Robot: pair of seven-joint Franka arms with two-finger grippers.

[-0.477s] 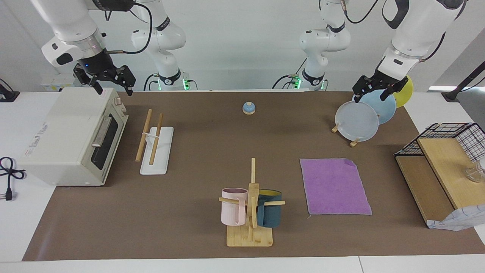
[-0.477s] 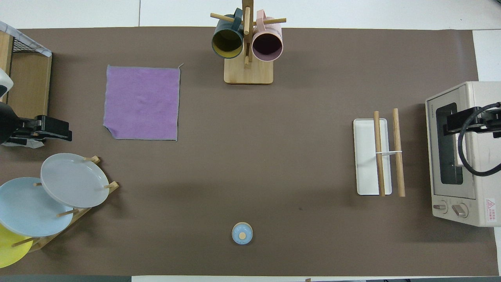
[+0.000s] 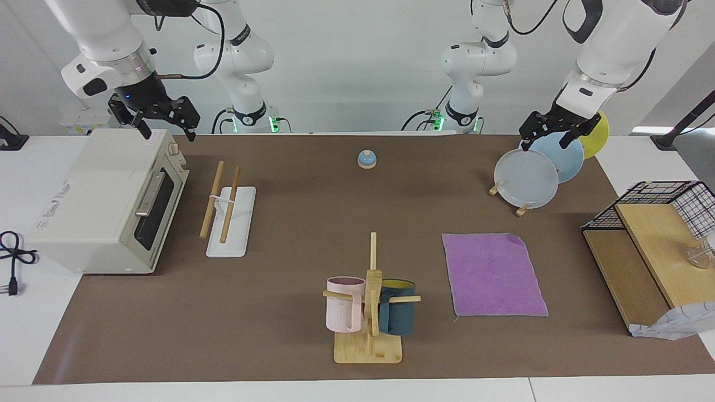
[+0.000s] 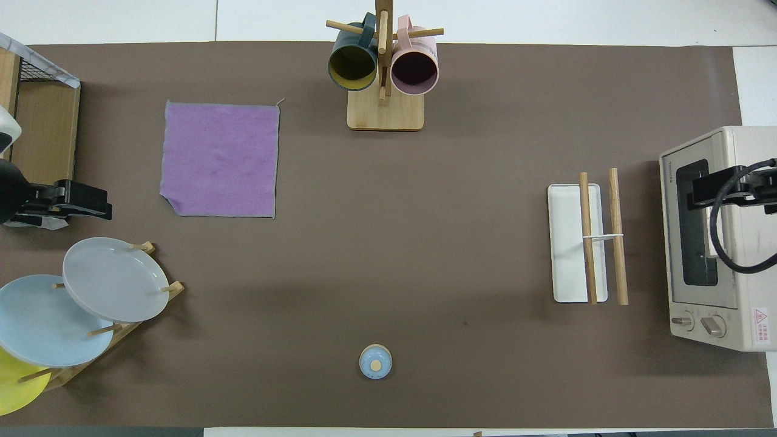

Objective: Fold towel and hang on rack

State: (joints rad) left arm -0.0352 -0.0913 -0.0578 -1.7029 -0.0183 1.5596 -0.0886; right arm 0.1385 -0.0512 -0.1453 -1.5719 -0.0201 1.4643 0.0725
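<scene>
Plate stand (image 3: 525,173) with 3 plates under left gripper (image 3: 552,137), jaws wide, empty. Right gripper (image 3: 165,120) over toaster oven (image 3: 106,201), wide, empty. Rack (image 3: 229,215) beside oven, bare. Towel (image 3: 491,273) flat, 3 o'clock from mug tree (image 3: 370,301) holding 2 mugs.

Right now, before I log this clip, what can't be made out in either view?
- Towel underside: lies flat, only one small corner turned.
- Oven front, overhead view: partly covered by the right gripper.
- Yellow plate, overhead view: cut off by the edge.
- Glass item, facing view: cut off by the edge.
</scene>
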